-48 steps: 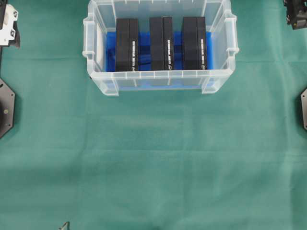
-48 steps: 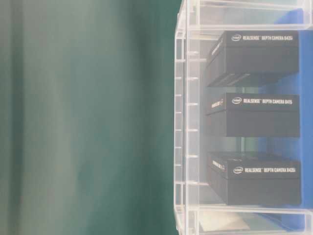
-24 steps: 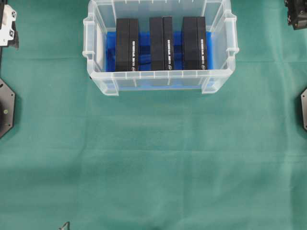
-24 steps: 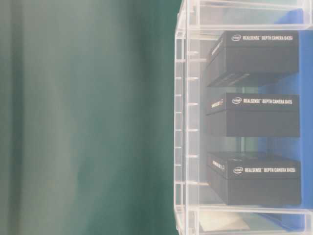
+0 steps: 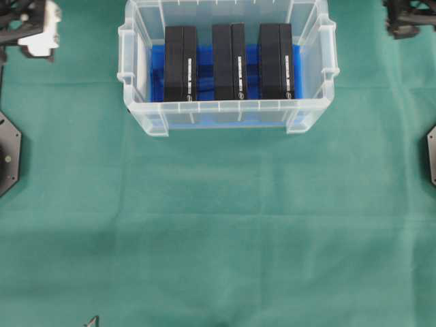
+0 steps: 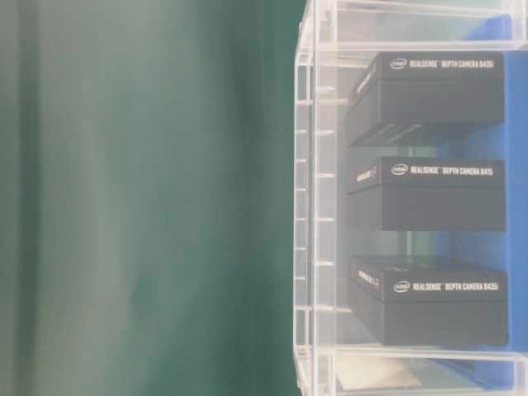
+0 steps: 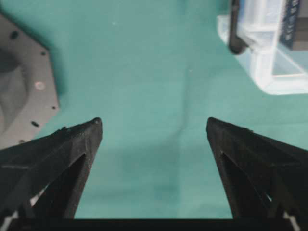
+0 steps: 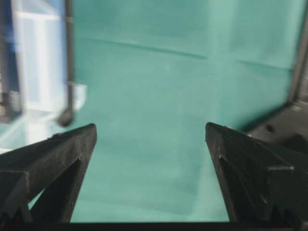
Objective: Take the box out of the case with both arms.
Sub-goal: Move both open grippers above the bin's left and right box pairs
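The clear plastic case [image 5: 225, 106] with a blue liner stands at the top middle of the green cloth. Three black boxes stand side by side inside it: left [image 5: 180, 63], middle [image 5: 228, 61], right [image 5: 276, 61]. The table-level view shows them through the case wall [image 6: 304, 206], the middle box [image 6: 437, 194] between the other two. My left arm [image 5: 33, 24] is at the top left, well left of the case. My right arm [image 5: 409, 17] is at the top right. The left gripper [image 7: 154, 122] and the right gripper [image 8: 150, 127] both hang open over bare cloth, empty.
Black hexagonal arm bases sit at the left edge [image 5: 8, 153] and the right edge [image 5: 430, 153]. A case corner [image 7: 269, 62] shows in the left wrist view, and the case side [image 8: 38, 72] in the right wrist view. Green cloth [image 5: 225, 231] lies in front of the case.
Both arms have moved inward along the top edge towards the case. The case and the boxes have not moved, and both grippers have stayed open.
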